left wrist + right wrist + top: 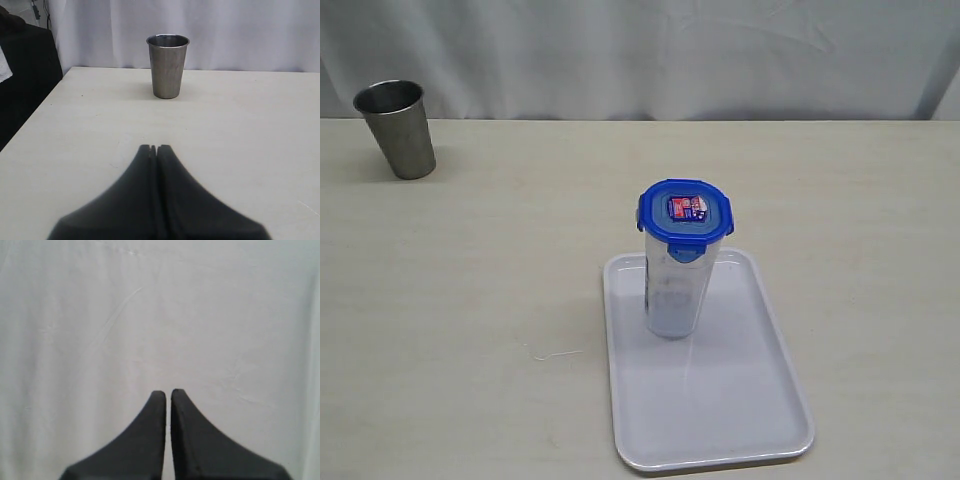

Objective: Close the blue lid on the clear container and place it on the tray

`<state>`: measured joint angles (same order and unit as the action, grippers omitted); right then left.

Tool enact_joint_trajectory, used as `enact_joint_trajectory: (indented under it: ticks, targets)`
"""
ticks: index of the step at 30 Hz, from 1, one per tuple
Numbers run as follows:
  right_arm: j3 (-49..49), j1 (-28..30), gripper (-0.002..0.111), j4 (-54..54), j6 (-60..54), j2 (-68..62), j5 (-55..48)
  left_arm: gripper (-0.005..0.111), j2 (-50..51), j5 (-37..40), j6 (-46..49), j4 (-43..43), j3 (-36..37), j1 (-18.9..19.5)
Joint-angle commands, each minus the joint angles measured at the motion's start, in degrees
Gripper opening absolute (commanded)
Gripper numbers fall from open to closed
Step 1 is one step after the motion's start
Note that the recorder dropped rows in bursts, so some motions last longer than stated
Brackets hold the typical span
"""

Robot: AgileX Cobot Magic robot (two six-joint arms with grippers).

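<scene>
The clear container (pixel 675 295) stands upright on the white tray (pixel 740 410), in the tray's far half. The blue lid (pixel 685 211) with its red-and-white sticker sits flat on top of the container. Neither arm appears in the exterior view. My left gripper (pixel 155 148) is shut with nothing between its fingers, low over the table and facing a steel cup. My right gripper (pixel 168 392) is shut too, holding nothing, and faces only white cloth. Container, lid and tray are out of both wrist views.
A grey steel cup (pixel 396 128) (pixel 168 66) stands upright at the table's far left. A white curtain (pixel 650 50) hangs behind the table. The table's left edge (pixel 35 117) drops off beside dark equipment.
</scene>
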<state>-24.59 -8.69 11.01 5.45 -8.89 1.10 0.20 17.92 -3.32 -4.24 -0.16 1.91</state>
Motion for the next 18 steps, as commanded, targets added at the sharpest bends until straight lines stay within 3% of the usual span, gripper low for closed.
enact_joint_trajectory:
  ticks: [1, 16, 18]
  targets:
    - [5.0, 3.4, 0.005, 0.4, -0.7, 4.7, 2.2, 0.0, -0.2, -0.3, 0.1, 0.3, 0.2, 0.1]
    - [24.6, 5.5, 0.005, 0.2, -0.7, 8.9, 7.5, 0.0, -0.2, -0.3, 0.1, 0.3, 0.2, 0.1]
    - [24.6, 5.5, 0.005, -0.3, 0.0, 8.9, 2.0, 0.0, -0.2, -0.3, 0.1, 0.3, 0.2, 0.1]
